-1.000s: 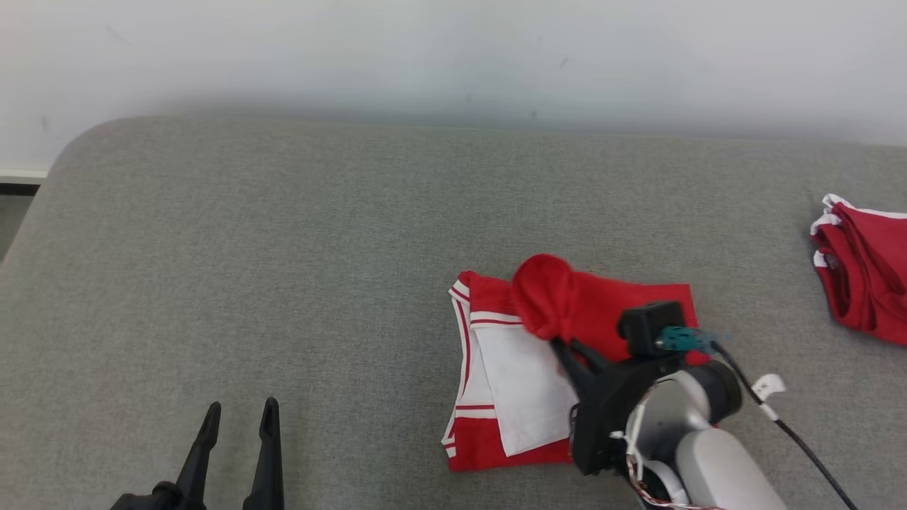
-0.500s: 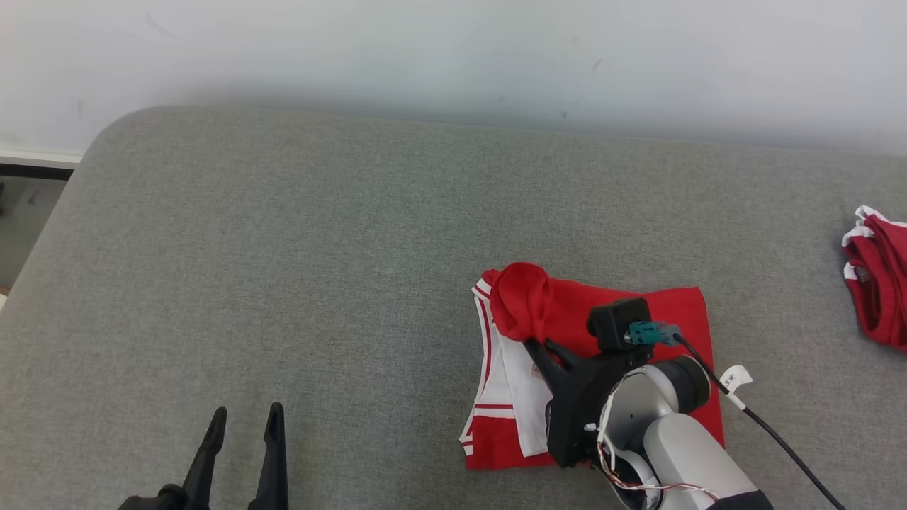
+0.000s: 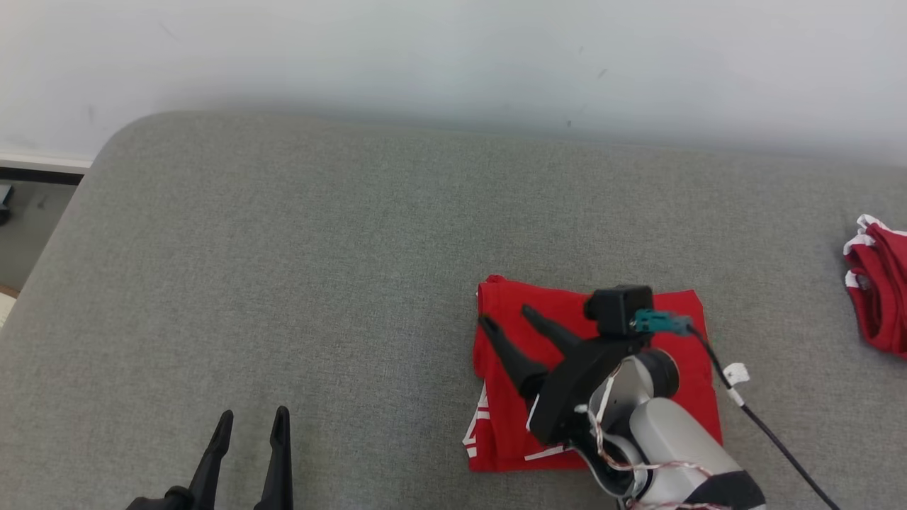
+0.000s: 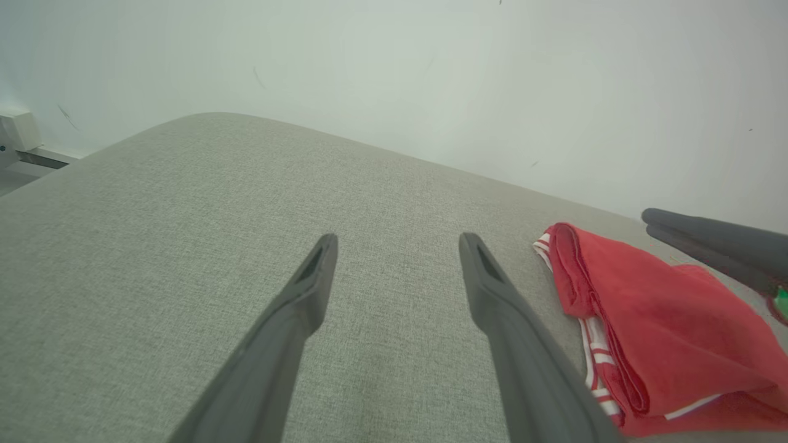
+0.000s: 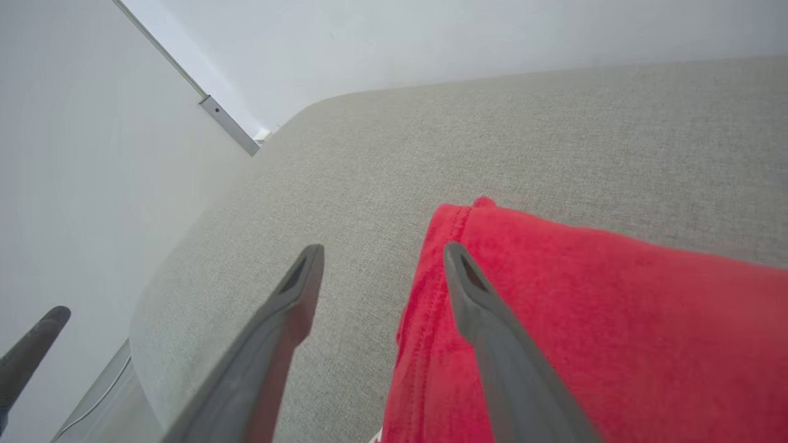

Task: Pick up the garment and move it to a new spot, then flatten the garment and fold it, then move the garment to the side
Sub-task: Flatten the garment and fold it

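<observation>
R hand (image 3: 506,315), spread wide, over folded red garment (image 3: 506,418).

A grey fabric surface (image 3: 283,248) met a white wall (image 3: 425,49) at its far side; a bunched red-and-white cloth (image 3: 882,297) lay on it, well to the right.

Garment (image 3: 506,432): you see soft red cloth, matt, finely knitted, with a stitched hem and white striped trim.
Grey surface (image 3: 319,269): woven cloth cover, visibly coarse weave, matt.
Right gripper (image 3: 506,316): your fingers look like dark, smooth, matt plastic.
Left gripper (image 3: 254,413): likewise dark, smooth, matt.
Right forearm (image 3: 673,432): pale smooth shell, slight sheen.
Wall (image 3: 453,49): smooth matt white, faintly scuffed.
Second garment (image 3: 882,297): matt red cloth, white edging.
</observation>
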Tool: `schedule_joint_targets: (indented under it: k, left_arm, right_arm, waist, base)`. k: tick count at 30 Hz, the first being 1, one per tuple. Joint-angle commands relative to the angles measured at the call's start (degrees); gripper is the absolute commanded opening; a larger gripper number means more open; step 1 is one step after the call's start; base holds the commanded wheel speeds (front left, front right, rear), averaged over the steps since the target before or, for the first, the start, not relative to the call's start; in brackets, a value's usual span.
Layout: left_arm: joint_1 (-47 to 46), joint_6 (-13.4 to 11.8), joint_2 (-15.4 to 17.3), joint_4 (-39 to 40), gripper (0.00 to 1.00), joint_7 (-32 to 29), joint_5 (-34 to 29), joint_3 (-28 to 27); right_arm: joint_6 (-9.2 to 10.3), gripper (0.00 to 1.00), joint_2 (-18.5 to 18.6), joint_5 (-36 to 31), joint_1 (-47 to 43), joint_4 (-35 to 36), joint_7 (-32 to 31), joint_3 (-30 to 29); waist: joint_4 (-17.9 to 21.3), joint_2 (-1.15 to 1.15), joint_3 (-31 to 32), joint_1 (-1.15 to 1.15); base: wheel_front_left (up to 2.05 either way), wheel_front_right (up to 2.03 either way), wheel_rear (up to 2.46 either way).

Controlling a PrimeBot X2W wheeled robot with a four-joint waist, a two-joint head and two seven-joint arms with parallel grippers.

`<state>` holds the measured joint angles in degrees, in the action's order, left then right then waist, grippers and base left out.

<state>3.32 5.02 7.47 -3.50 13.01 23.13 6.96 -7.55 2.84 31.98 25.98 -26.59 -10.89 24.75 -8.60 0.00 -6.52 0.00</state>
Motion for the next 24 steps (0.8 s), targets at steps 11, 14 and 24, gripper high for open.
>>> schedule_joint_targets:
  k: [11, 14, 24]
  left_arm:
    - [1.9, -0.7, 0.8, 0.7, 1.00, 0.1, 0.1, 0.4]
    - [2.1, -0.9, 0.7, 0.9, 1.00, 0.1, 0.2, 0.6]
    - [0.7, -0.9, 0.5, 0.8, 1.00, 0.6, 0.7, 0.8]
  right_arm:
    - [0.14, 1.00, 0.0, -14.1, -4.3, 4.2, 0.0, -17.4]
    - [0.14, 1.00, 0.0, -18.3, -8.8, 8.2, -3.2, -20.2]
    - [0.14, 0.96, 0.1, -23.5, -17.9, 16.7, -8.7, -15.0]
  waist:
    - [0.7, 0.00, 2.6, 0.00]
    - [1.0, 0.00, 2.6, 0.00]
    - [2.4, 0.00, 1.2, 0.00]
  base:
    - [0.00, 0.00, 0.00]
    - [0.00, 0.00, 0.00]
    - [0.00, 0.00, 0.00]
